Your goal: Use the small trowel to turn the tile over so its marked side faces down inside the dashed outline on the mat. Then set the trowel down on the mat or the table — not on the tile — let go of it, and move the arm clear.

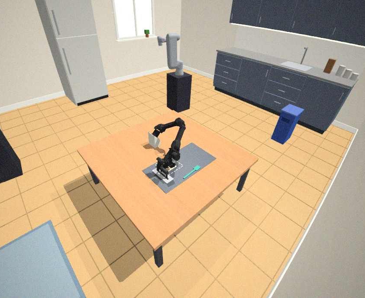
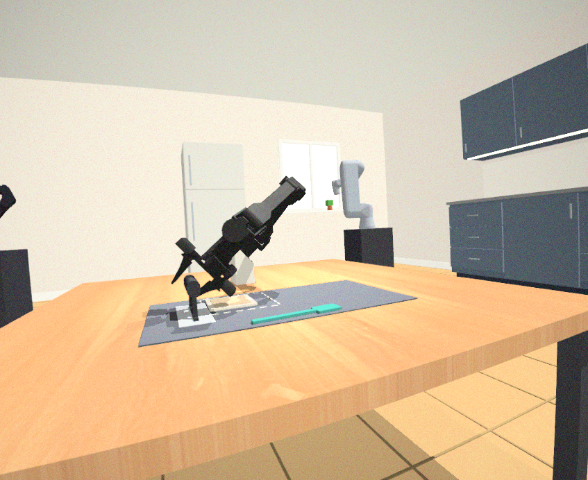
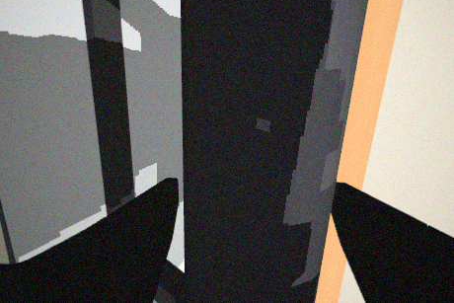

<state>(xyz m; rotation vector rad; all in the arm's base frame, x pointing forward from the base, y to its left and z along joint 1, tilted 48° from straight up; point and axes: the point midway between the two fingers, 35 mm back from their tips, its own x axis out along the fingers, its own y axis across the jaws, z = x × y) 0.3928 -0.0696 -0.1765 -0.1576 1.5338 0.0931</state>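
Observation:
The small trowel has a dark handle [image 3: 247, 110] and a white blade [image 1: 166, 180] [image 2: 200, 318]. Its blade lies flat on the left end of the grey mat [image 1: 198, 153] [image 2: 346, 294], and the handle stands up from it. My gripper [image 1: 160, 170] [image 2: 194, 281] [image 3: 254, 190] is open around the handle, with a gap showing on each side in the wrist view. The tan tile [image 1: 173, 167] [image 2: 234, 302] lies flat inside the dashed outline [image 1: 182, 164] [image 2: 275, 298], just beside the blade and partly hidden by the arm. I cannot see a mark on its upper face.
A teal spatula-like tool [image 1: 192, 171] [image 2: 294, 313] lies on the mat to the right of the outline. A white holder [image 1: 153, 139] [image 2: 242, 271] stands on the table behind the mat. The arm leans low over the tile.

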